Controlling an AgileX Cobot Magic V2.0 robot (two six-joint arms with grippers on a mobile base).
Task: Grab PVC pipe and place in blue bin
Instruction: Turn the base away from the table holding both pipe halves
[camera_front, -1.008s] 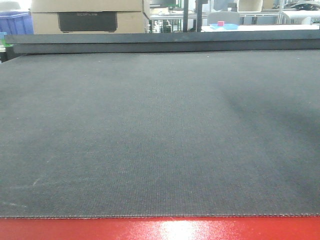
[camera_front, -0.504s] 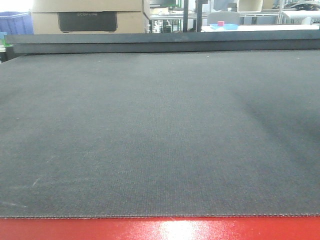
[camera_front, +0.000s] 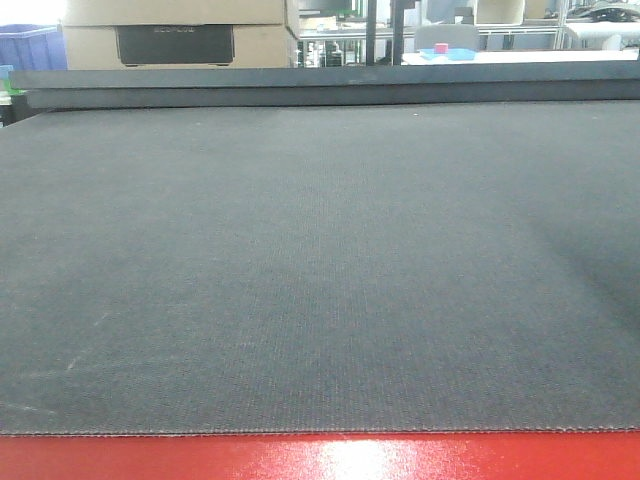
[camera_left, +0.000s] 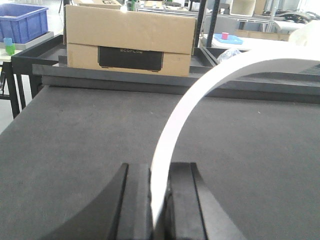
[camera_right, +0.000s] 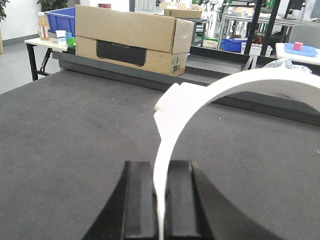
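Your left gripper (camera_left: 159, 202) is pinching a white pipe (camera_left: 180, 117) edge-on between its two black fingers. The arc sweeps up toward 2 o'clock, above the dark mat (camera_front: 320, 270). The right gripper (camera_right: 160, 202) gives the same picture: clamped on a white arc, with one flanged tab showing at 12 o'clock just above the fingers. Is that one pipe or two? You can't tell from these views. Beyond the mat's far edge in the left wrist view sit one cardboard box (camera_left: 130, 40) at 12 o'clock and one blue bin (camera_left: 22, 22) at 11 o'clock, its inside hidden at this angle. At 1 o'clock, one pale blue tray (camera_left: 232, 40) holds one pink cube (camera_left: 225, 35).
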